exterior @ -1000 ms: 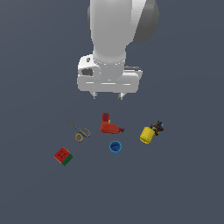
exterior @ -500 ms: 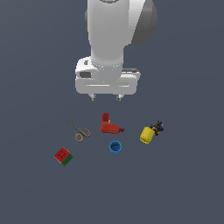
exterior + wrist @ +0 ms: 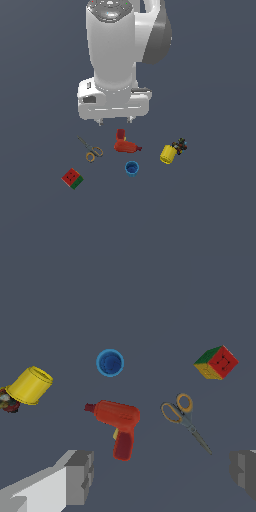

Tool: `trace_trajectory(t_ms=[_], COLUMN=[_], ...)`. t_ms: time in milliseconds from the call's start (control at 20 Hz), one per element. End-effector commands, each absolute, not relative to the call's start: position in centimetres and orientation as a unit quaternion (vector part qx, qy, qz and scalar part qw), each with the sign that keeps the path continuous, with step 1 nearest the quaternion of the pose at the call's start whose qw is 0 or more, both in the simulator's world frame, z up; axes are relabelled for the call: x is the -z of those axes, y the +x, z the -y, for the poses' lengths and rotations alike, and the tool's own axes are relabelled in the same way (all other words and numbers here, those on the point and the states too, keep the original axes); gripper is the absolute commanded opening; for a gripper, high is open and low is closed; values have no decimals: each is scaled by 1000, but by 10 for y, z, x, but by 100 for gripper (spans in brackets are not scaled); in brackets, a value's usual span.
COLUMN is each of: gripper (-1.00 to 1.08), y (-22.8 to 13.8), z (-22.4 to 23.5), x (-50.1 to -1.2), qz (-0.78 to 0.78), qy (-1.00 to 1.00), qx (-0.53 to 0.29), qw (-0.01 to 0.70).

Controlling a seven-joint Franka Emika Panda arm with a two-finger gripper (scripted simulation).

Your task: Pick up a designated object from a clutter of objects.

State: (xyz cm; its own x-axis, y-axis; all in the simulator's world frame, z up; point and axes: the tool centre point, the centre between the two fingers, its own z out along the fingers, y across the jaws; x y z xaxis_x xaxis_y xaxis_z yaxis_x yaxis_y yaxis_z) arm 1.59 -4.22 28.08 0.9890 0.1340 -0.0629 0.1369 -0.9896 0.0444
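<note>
Gripper [image 3: 115,121] hangs above the clutter with its jaws spread wide and nothing between them; in the wrist view we see one finger [image 3: 80,476] at each side of the frame with bare floor in the gap. The red drill-shaped toy [image 3: 126,144] lies almost directly below the fingertips, the closest item to them. The cube [image 3: 72,178] (red face with dark marks, green side; the wrist view also shows a yellow face [image 3: 216,362]) sits well apart from the gripper, off toward the exterior view's left and lower in that view. We see the orange-handled scissors [image 3: 91,149] lying between the gripper and the cube. The blue cup [image 3: 132,168] stands upright just beyond the drill toy. The yellow cup [image 3: 168,154] lies tipped on its side toward the exterior view's right, touching a small dark figure [image 3: 180,145].
</note>
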Motion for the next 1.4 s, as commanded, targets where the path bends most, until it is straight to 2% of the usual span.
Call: trace_trajectory(t_ms=[0, 700, 1350], gripper=[100, 100, 100], y=[25, 77, 110], z=[51, 110, 172], x=[-273, -218, -156], qz=[-89, -222, -340], qy=[995, 975, 940], qx=[30, 24, 14], qw=[23, 15, 6])
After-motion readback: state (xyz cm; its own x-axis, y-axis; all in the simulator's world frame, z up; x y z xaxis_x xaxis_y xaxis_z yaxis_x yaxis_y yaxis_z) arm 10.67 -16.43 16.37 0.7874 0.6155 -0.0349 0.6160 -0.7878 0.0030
